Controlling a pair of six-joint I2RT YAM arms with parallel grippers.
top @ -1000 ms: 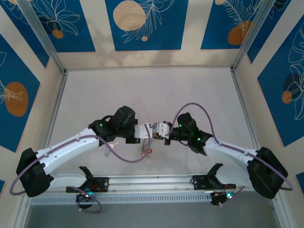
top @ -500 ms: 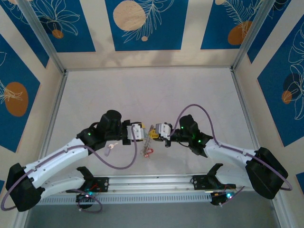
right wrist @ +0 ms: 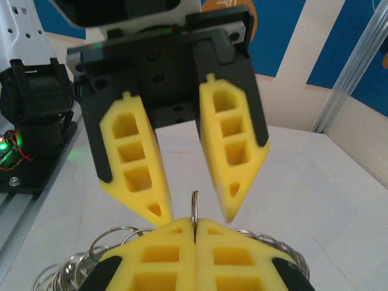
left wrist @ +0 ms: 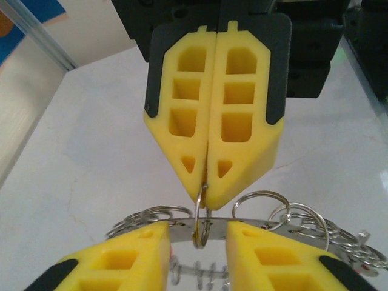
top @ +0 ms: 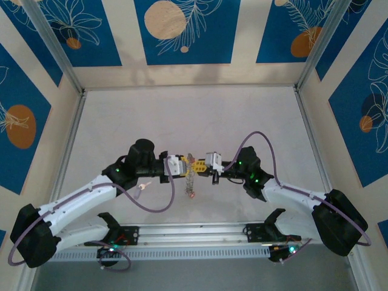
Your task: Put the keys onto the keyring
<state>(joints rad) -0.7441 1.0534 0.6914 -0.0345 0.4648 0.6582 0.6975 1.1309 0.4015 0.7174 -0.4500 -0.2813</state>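
The keyring (left wrist: 182,229), a flat silvery band strung with several small split rings, hangs between the two grippers above the table. My right gripper (right wrist: 195,223) is shut on one small ring (right wrist: 194,206) that stands edge-on out of its pads. My left gripper (left wrist: 198,230) is open, with one finger on each side of that ring and the band across the gap. In the top view the left gripper (top: 189,162) and the right gripper (top: 202,162) meet tip to tip. Keys (top: 190,191) dangle below them, the lowest one red. A tiny whitish-pink key (top: 142,187) lies on the table by the left arm.
The white table (top: 194,121) stretches back to the patterned walls. A metal rail (top: 194,233) with both arm bases runs along the near edge. Purple cables (top: 159,206) loop beside each arm.
The left gripper drew back to the left, leaving the keyring hanging from the right gripper, then came back in around the small ring. The right gripper shifted slightly right and back.
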